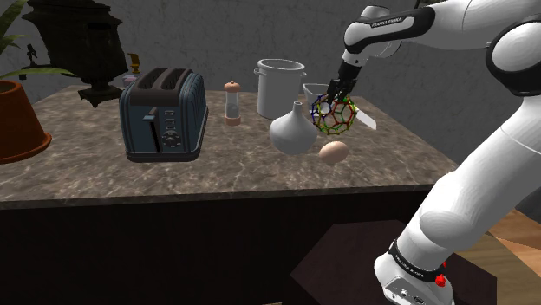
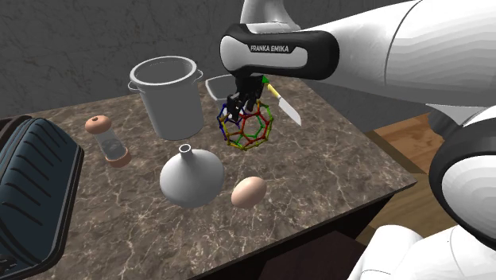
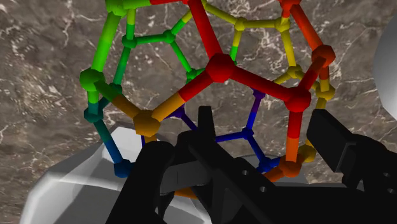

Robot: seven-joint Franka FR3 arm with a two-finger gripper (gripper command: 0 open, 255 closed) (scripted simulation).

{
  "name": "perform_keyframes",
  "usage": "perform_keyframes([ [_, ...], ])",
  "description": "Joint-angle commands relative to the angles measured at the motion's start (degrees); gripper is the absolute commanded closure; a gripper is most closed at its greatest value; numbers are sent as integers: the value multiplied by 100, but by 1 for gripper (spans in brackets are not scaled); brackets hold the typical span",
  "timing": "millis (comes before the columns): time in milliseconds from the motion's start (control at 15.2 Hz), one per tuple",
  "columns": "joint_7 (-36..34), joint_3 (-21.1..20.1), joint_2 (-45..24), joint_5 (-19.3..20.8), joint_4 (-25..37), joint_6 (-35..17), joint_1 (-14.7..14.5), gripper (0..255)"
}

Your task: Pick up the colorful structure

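Once my open gripper (image 2: 244,107) is clenched on the rainbow lattice ball (image 2: 249,127), I'd lift slowly and straight up, clear of the white vase (image 2: 191,179) at its eight o'clock in the second exterior view.

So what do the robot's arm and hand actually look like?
The arm is made of rounded glossy white segments with dark joints; a dark band reads FRANKA EMIKA. Its hand is all black with two blocky fingers.

A ball-shaped lattice (image 3: 219,67) has red, orange, yellow, green and blue rods, and the stone counter (image 3: 38,51) is brown with pale veins.
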State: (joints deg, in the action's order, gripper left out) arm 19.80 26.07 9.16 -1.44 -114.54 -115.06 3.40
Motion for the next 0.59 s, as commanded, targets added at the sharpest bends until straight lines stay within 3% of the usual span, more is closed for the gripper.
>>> perform_keyframes([
  [0, 0, 6, -21, 3, -2, 0, 4, 255],
  [528, -51, -16, -1, 20, 595, 612, -6, 255],
])
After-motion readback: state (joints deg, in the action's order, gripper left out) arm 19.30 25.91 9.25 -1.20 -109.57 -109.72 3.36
